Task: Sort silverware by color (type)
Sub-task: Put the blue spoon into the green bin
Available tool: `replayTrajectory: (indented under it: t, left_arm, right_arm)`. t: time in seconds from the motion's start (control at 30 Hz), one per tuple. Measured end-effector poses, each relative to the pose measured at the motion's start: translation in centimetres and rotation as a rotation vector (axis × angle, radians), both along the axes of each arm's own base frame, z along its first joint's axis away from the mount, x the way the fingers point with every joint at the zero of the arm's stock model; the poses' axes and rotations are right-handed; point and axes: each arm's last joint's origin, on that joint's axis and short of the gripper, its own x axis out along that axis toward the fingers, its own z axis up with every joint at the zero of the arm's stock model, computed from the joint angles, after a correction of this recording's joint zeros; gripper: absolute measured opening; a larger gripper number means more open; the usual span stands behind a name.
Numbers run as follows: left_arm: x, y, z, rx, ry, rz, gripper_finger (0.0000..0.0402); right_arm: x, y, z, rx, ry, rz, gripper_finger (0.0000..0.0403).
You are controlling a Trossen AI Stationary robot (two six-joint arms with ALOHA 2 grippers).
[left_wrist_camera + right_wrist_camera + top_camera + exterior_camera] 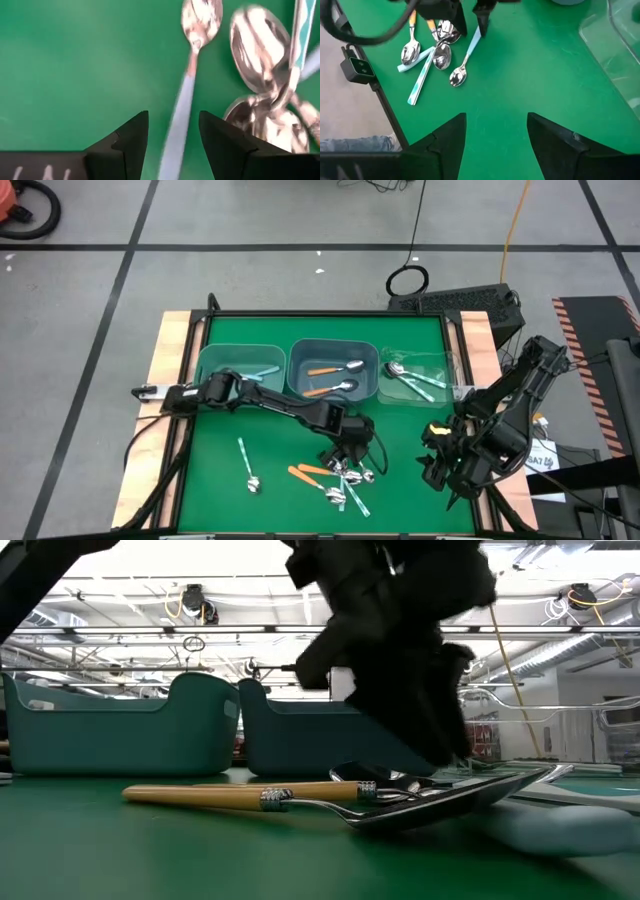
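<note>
A pile of silverware (pixel 340 475) lies on the green mat near the table's front edge: spoons with orange, light-blue and teal handles, crossing each other. My left gripper (pixel 350 450) hangs low over the pile's far side, slanting down, open. In the left wrist view its two fingers (pixel 135 140) stand on either side of a light-blue spoon's handle (pixel 182 110) that lies flat on the mat, bowl (pixel 201 17) pointing away; I see no touch. My right gripper (pixel 437 465) waits open at the right, raised above bare mat (pixel 496 117).
Three bins stand in a row at the back: the left one (pixel 215 360) holds light-blue spoons, the middle one (pixel 300 355) orange spoons, the clear right one (pixel 445 365) teal spoons. One spoon (pixel 247 465) lies alone left of the pile. A small camera (pixel 357 70) sits at the table's front edge.
</note>
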Motion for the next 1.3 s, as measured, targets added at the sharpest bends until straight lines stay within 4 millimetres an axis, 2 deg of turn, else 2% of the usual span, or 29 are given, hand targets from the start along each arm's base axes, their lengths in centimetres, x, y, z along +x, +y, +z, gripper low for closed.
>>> replayTrajectory:
  t: [0.17,0.33,0.63,0.93,1.17,1.3]
  left_arm:
    - [-0.3,0.1,-1.4,0.024,0.072,-0.029,0.0181]
    - [-0.6,0.1,-1.8,0.006,0.116,-0.033,0.018]
    - [-0.6,0.2,-1.9,-0.025,0.139,0.041,0.0119]
    - [-0.4,-0.1,-2.4,-0.026,0.127,0.034,0.0071]
    - [0.0,-0.2,-3.0,-0.061,0.125,0.103,0.0058]
    - [0.3,-0.1,-1.9,-0.076,0.145,0.167,0.0056]
  right_arm:
    - [-0.1,0.1,0.0,0.021,0.029,0.009,0.0205]
    - [-0.1,0.0,0.0,0.018,0.029,0.009,0.0205]
    - [0.0,0.0,0.0,-0.01,0.006,0.016,0.0205]
    - [0.0,0.0,0.0,-0.025,0.014,0.046,0.0205]
    - [-0.1,-0.1,-0.1,-0.038,0.022,0.056,0.0205]
    - [-0.2,-0.2,-0.1,-0.051,0.033,0.056,0.0205]
